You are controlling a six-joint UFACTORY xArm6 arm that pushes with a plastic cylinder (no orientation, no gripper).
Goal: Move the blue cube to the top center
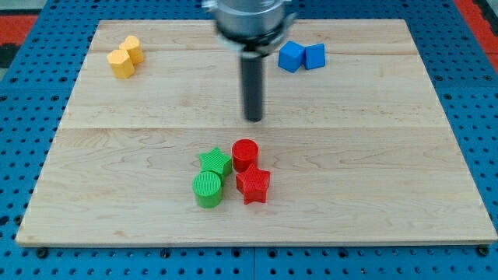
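Note:
Two blue blocks sit side by side near the view's top, right of centre: a blue cube (315, 55) on the left and another blue block (291, 57), a triangle, touching its right side. My tip (254, 118) moves just above the board near the centre, below and to the left of the blue blocks, well apart from them. The dark rod rises from the tip to the arm's body (249, 17) at the view's top.
Two yellow blocks (125, 57) sit at the top left. Below my tip lie a red cylinder (245, 153), a red star (253, 185), a green star (214, 162) and a green cylinder (207, 189). The wooden board (389, 155) lies on a blue pegboard.

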